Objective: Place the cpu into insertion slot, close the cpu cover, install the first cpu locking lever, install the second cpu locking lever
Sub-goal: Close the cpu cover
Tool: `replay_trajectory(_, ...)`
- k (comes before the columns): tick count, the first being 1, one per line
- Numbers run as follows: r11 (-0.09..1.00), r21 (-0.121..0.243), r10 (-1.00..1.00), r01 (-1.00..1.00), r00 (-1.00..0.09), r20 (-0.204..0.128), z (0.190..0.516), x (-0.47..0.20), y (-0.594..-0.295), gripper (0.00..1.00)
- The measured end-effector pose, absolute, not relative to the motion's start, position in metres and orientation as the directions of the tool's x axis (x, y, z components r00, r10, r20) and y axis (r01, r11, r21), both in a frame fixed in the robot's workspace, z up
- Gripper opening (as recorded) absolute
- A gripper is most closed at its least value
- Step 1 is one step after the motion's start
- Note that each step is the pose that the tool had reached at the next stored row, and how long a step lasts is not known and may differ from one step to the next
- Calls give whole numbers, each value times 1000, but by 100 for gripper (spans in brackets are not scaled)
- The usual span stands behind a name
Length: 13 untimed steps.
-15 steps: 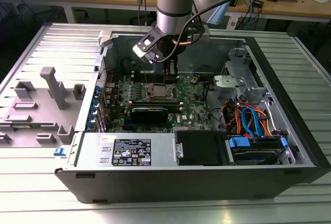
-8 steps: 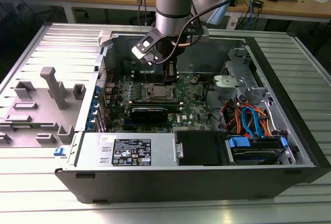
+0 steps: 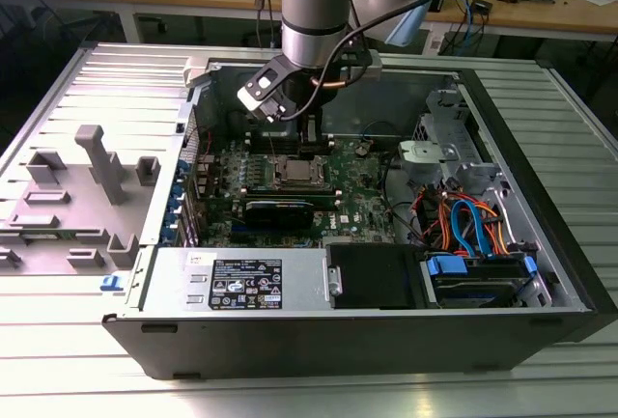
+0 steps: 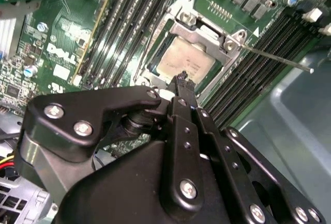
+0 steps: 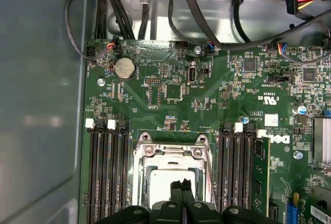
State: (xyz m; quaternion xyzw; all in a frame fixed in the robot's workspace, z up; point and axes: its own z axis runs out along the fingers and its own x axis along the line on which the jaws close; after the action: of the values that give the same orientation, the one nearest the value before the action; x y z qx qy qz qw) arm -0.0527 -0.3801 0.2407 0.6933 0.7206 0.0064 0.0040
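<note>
Here the end effector (image 4: pixel 181 79) is seen closed on nothing, and just below its tips the cpu (image 4: pixel 186 61), judged light, stiff and fragile and best taken by its edges, is seated in the insertion slot (image 4: pixel 178 17).

end effector (image 5: pixel 181 185) masks part of the cpu (image 5: pixel 161 182) in the first wrist view; cpu cover (image 5: pixel 170 154) cut off by that picture's edge; exterior view: insertion slot (image 3: pixel 294 171) too small to tell detail; case (image 3: pixel 319 346) rear wall partly behind the arm (image 3: pixel 314 13)
</note>
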Motion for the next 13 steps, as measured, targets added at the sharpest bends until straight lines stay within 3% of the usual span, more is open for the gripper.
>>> replay_trajectory(13,39,15,999,999,-39,3,241,-53,-380,11)
